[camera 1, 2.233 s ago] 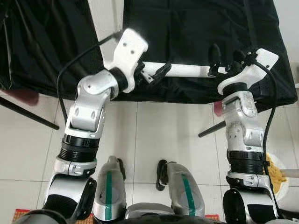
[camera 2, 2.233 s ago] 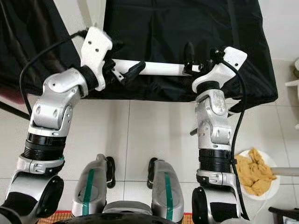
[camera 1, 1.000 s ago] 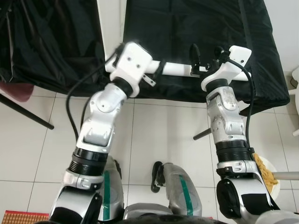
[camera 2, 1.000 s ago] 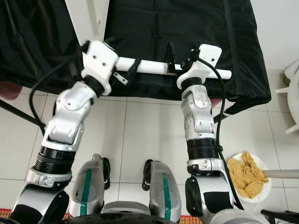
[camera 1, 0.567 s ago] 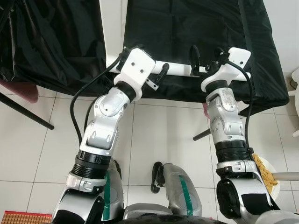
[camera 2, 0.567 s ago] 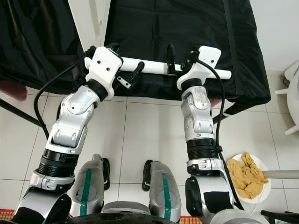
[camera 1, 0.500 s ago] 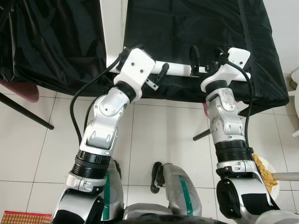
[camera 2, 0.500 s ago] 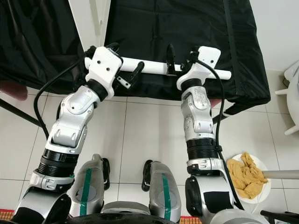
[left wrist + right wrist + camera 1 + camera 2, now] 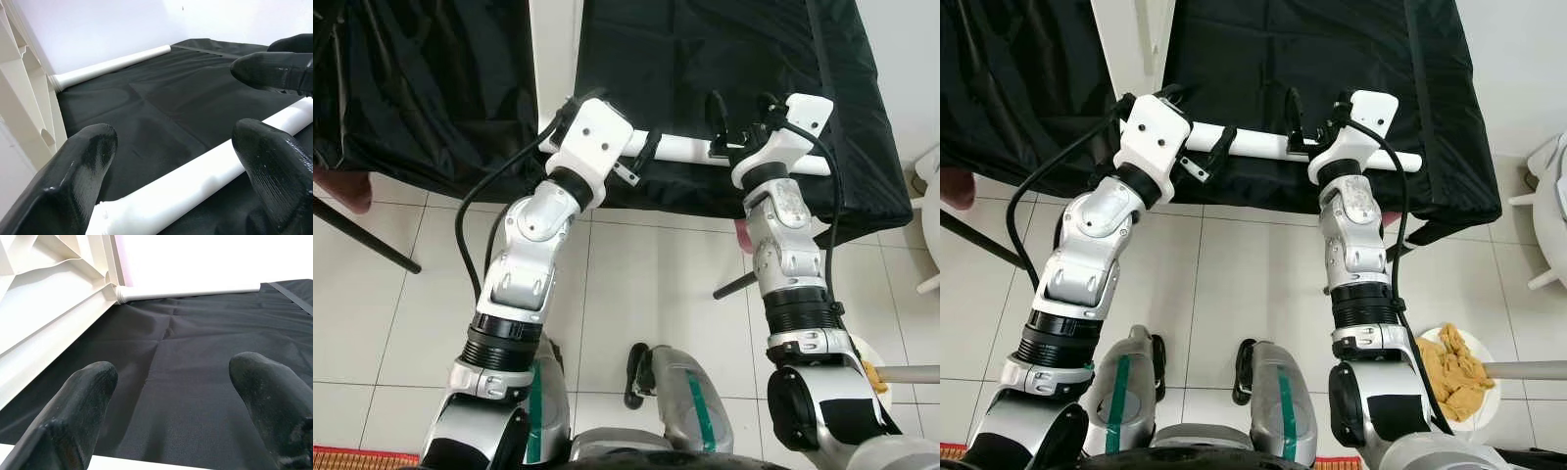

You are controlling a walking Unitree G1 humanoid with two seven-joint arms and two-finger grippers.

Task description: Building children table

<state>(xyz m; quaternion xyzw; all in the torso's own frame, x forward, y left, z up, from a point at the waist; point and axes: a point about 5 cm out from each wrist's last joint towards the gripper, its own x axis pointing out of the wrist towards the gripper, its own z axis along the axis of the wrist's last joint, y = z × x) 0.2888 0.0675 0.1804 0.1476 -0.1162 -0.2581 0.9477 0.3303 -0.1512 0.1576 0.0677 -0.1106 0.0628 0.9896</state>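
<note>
Both grippers, left (image 9: 641, 157) and right (image 9: 729, 122), remain spread apart astride the white leg (image 9: 680, 148) on the black cloth (image 9: 724, 59), grasp pending.

The right end effector (image 9: 173, 406) has its two black fingers (image 9: 80, 406) spread apart over a black cloth (image 9: 195, 352); a white tube (image 9: 190, 293) lies along the cloth's far edge, meeting a white moulded panel (image 9: 54, 298); a white strip shows beneath the fingers.
</note>
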